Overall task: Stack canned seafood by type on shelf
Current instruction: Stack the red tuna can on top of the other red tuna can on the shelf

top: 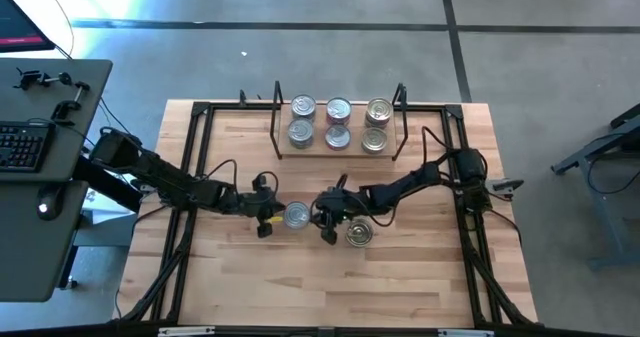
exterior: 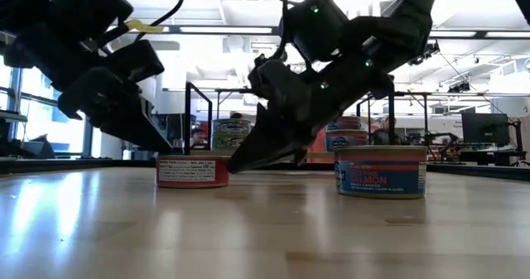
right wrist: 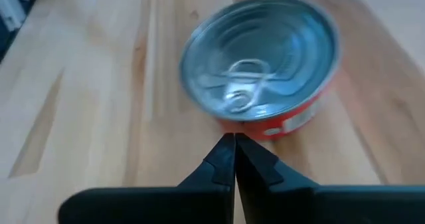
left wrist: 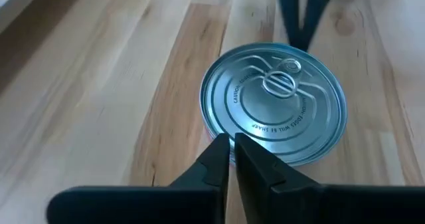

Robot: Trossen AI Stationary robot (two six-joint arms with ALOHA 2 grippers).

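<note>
While both claws, left claw [top: 268, 215] and right claw [top: 322, 220], are clenched empty beside it, the red-labelled tin [top: 296, 215] looks rigid, slippery; its sidewall should be gripped.

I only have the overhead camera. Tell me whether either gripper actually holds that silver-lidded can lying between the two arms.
Observer: Neither does. The left wrist view shows the left gripper with its fingers pressed together, tips at the rim of the silver-lidded can, not around it.
Operator: Give me the right side.
Observer: The right gripper is shut as well, its tips pointing at the can's red-labelled side from right beside it.
Operator: Describe the other loose can's label.
Observer: In the low view the second can stands upright with a blue label that reads salmon.
</note>
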